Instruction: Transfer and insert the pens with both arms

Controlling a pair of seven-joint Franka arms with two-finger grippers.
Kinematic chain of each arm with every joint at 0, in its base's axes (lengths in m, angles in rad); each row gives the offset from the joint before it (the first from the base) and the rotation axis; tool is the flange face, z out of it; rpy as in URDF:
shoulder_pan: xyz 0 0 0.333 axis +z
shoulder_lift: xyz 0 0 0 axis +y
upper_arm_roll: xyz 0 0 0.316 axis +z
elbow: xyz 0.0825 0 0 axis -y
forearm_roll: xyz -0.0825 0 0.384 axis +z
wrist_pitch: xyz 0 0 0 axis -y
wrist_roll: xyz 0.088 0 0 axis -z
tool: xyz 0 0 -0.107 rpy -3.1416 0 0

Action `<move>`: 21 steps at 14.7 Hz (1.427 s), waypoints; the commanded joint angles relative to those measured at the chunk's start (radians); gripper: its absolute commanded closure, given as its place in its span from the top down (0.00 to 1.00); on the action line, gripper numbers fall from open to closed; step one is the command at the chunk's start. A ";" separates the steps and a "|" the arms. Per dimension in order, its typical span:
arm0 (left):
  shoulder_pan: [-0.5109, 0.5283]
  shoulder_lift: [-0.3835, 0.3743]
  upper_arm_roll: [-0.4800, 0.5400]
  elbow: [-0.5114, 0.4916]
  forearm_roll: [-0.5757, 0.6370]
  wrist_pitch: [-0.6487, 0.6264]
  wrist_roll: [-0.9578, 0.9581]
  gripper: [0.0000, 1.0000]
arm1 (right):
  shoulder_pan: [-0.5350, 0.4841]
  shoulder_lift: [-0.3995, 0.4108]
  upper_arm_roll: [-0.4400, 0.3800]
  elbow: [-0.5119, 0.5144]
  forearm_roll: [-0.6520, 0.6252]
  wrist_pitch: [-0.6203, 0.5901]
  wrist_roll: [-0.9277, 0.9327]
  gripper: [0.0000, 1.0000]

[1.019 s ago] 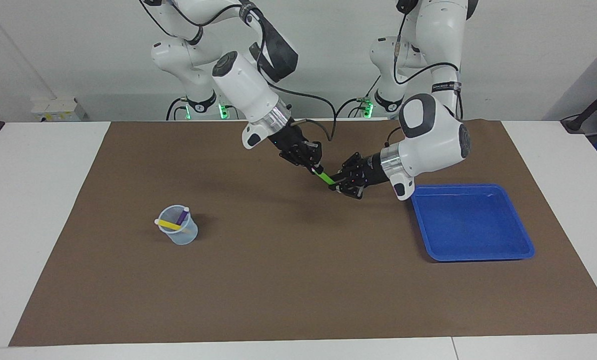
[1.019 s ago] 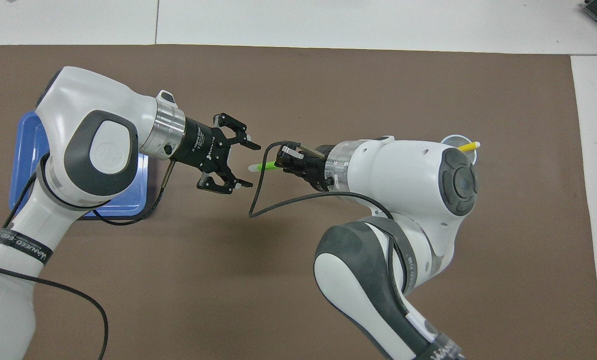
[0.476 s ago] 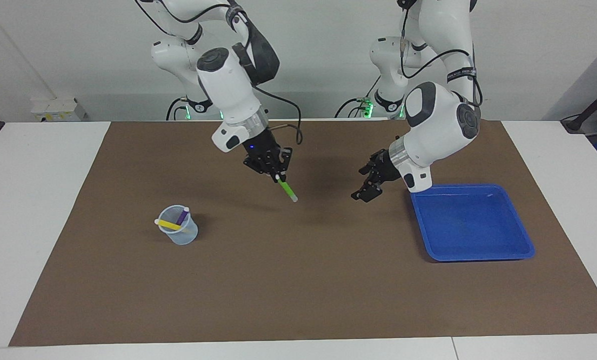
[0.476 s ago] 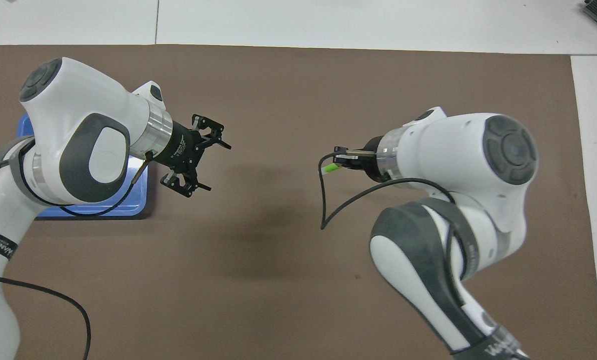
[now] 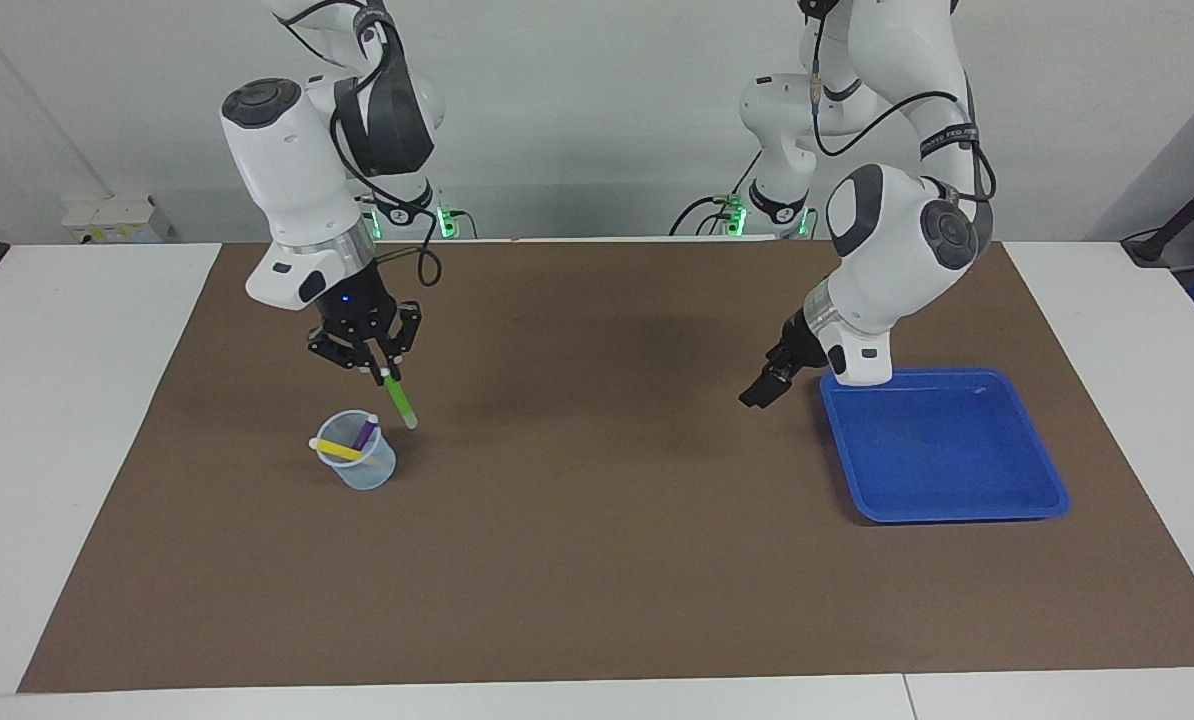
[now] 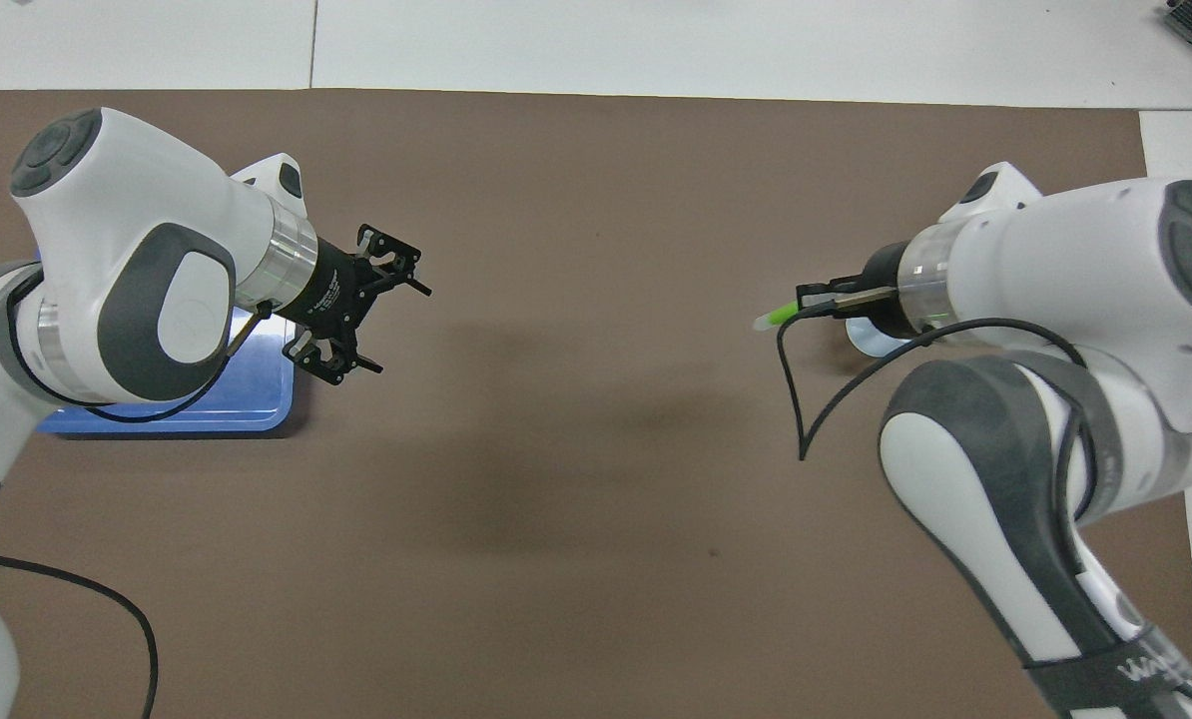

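Green pen (image 5: pixel 398 400) | carried by right gripper (image 5: pixel 385 374) | now beside, perhaps above, cup (image 5: pixel 360 464)

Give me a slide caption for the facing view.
Right gripper carries the green pen toward the cup; left gripper waits, open, beside the blue tray.

In the overhead view the right arm's wrist covers nearly all of the clear cup (image 6: pixel 871 338), leaving only part of its base, and the yellow pen (image 5: pixel 337 449) and purple pen (image 5: pixel 364 433) inside it are hidden there entirely. The left arm covers most of the blue tray (image 6: pixel 172 409) in that same view. In the facing view the left tool (image 5: pixel 767 385) is seen edge-on, its fingertips too small to separate. Both arms' upper links are cut off by the picture's top edge.
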 commanded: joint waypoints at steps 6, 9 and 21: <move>0.002 -0.031 0.005 0.004 0.100 -0.013 0.089 1.00 | -0.083 -0.051 0.016 -0.020 -0.120 -0.032 -0.184 0.00; 0.024 -0.041 0.006 0.003 0.100 -0.022 0.119 1.00 | -0.109 -0.063 0.016 -0.046 -0.104 -0.056 -0.214 0.00; 0.043 -0.051 0.019 0.006 0.149 -0.016 0.219 1.00 | -0.113 -0.073 0.018 -0.097 -0.097 0.016 -0.219 0.00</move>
